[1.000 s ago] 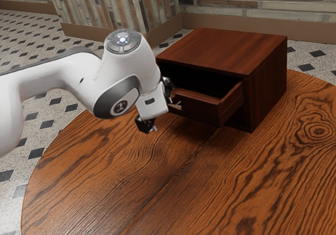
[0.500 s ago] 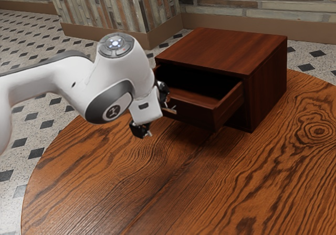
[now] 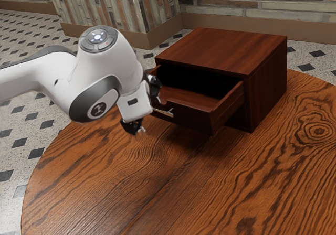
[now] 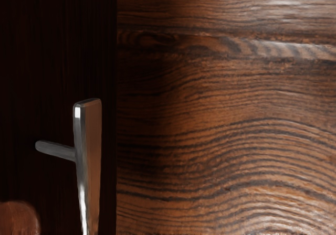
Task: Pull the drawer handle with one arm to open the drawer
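The drawer (image 3: pixel 202 105) stands partly out of the wooden cabinet (image 3: pixel 231 51) on the surface (image 3: pixel 210 193). The drawer handle (image 3: pixel 164 110), a metal bar, is mounted with its long axis along the drawer front, directly ahead of the jaws. The pull is judged to run away from the cabinet, toward the exterior view's left. The jaws show beyond the white wrist housing (image 3: pixel 134 101), spread wide apart; they are not clamped on the bar. One bar end is cut off in the wrist view.

You will find the cabinet (image 3: pixel 239 70) standing on the table (image 3: pixel 199 193), toward its far edge. The drawer (image 3: pixel 202 108) projects from the cabinet toward the exterior view's left, handle (image 3: pixel 164 111) on its front (gripper (image 3: pixel 155 104) right at it).
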Robot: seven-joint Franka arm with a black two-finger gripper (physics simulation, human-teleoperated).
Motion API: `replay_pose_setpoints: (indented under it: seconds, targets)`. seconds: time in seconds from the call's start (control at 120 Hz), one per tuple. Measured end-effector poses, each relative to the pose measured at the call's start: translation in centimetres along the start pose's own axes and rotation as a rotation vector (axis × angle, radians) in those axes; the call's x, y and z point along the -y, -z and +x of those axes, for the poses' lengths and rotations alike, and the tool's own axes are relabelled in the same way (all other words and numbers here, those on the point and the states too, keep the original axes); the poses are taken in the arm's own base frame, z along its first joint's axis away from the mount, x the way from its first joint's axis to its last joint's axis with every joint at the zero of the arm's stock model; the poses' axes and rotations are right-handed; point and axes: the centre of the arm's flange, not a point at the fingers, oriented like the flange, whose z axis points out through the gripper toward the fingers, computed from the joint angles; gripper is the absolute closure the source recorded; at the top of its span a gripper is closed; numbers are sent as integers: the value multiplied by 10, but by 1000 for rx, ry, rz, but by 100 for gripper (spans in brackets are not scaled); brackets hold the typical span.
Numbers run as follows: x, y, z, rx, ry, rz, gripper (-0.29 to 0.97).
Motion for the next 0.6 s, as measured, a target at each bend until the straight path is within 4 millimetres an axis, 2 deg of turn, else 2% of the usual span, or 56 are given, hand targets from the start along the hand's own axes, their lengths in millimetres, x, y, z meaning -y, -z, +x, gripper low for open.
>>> replay_pose_setpoints:
  seconds: [0.1,0.192,0.25,0.383,0.6]
  targets:
    - [6,31,5,-17,-1,49,2]
    - [41,100,-6,-72,100,107,1]
    - [48,125,-14,-89,167,95,1]
    - [49,137,-31,-90,363,-22,1]
    - [29,134,-43,-34,687,-262,0]
